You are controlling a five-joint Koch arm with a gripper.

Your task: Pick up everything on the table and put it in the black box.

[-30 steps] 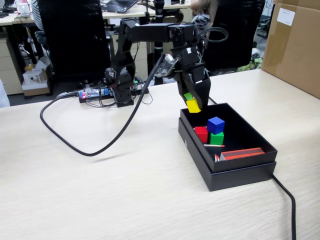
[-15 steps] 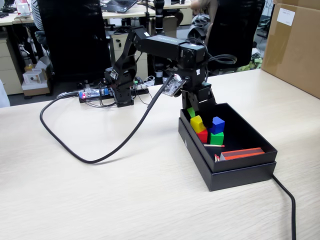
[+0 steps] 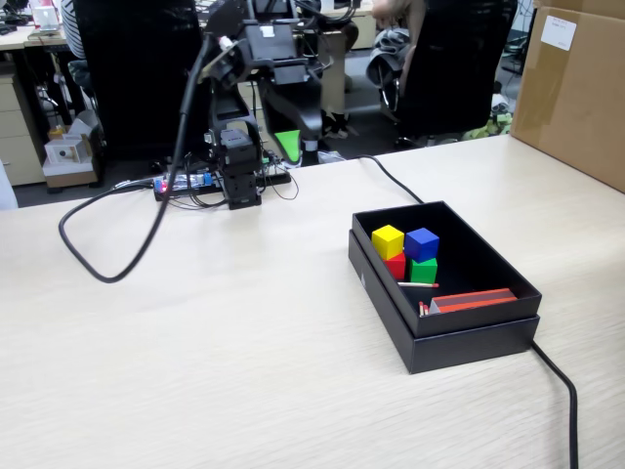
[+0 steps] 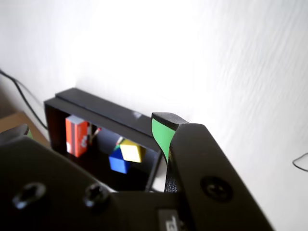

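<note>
Four cubes already sit inside the black box (image 3: 444,337), so by my reading the gathering is finished and the arm, folded up at about eleven o'clock from the box in the fixed view, has nothing left to fetch. Going left to right there: a black cable loops over the pale wood-grain table; the arm's base and the gripper (image 3: 285,145) hanging low behind it stand well apart from the box; then comes the box, with the yellow cube (image 3: 387,240) and blue cube (image 3: 422,243) perched on top of the red cube (image 3: 395,266) and green cube (image 3: 423,271), all clustered toward its ten o'clock end. Matchsticks and a flat red-orange packet (image 3: 474,299) lie at the box's four o'clock end. The cubes are small, plain and equal in size; the box is matte black with a stepped rim. Whether the jaws are apart or together I cannot tell: the wrist view shows one green-padded finger (image 4: 160,135) clearly, the other hardly at all. No cube shows on the bare tabletop, so the next move likely calls only for resting clear.
</note>
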